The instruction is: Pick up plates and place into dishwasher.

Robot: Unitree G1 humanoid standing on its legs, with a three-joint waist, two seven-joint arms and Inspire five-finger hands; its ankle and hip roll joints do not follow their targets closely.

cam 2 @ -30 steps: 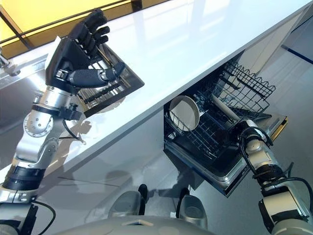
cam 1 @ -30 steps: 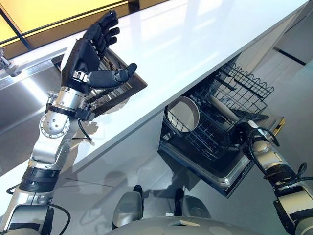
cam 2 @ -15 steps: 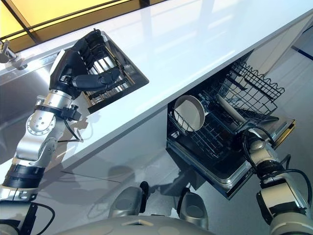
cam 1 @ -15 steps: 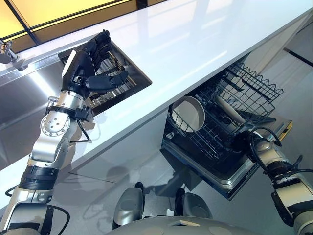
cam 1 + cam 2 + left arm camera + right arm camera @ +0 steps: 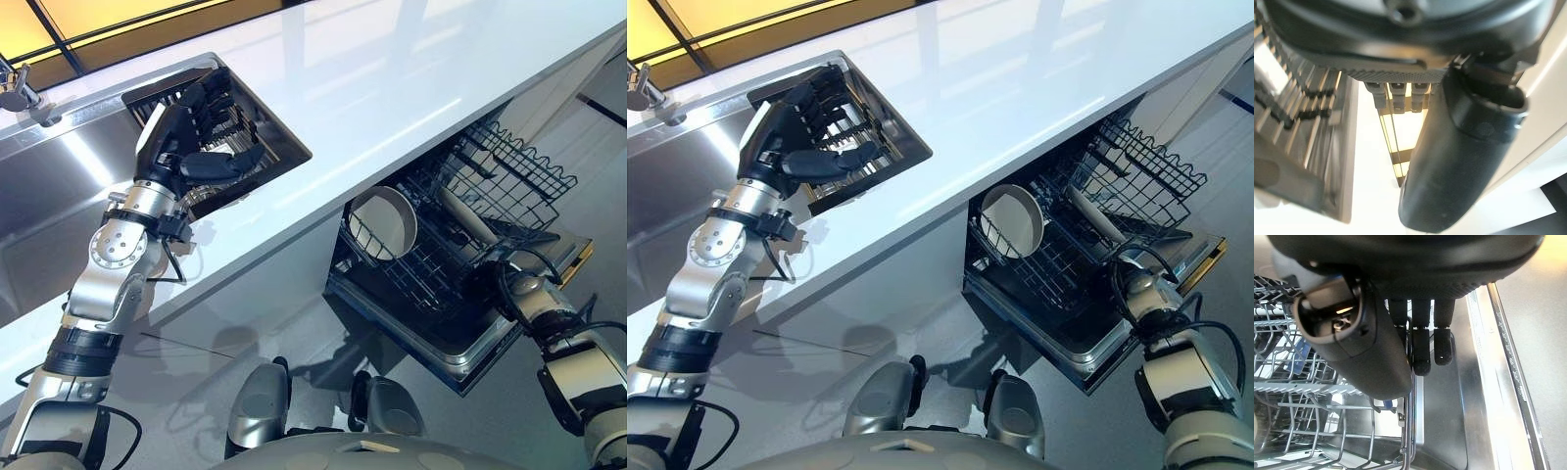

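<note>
Two plates sit in my dishwasher (image 5: 460,343): a round white plate (image 5: 384,221) upright in the lower rack (image 5: 1038,264), another plate (image 5: 1092,217) leaning behind it. My left hand (image 5: 181,147) hovers empty with relaxed fingers over the drying rack (image 5: 245,147) beside the sink (image 5: 49,186). My right hand (image 5: 1400,308) is nearly closed, fingers curled, at the lower rack's edge over the open door.

1. My right hand (image 5: 490,262) sits at the dishwasher rack's edge; I can't read its fingers.
2. The rack wires partly cover the white plate (image 5: 384,222).
3. The picture edge cuts off the sink (image 5: 49,186).
</note>
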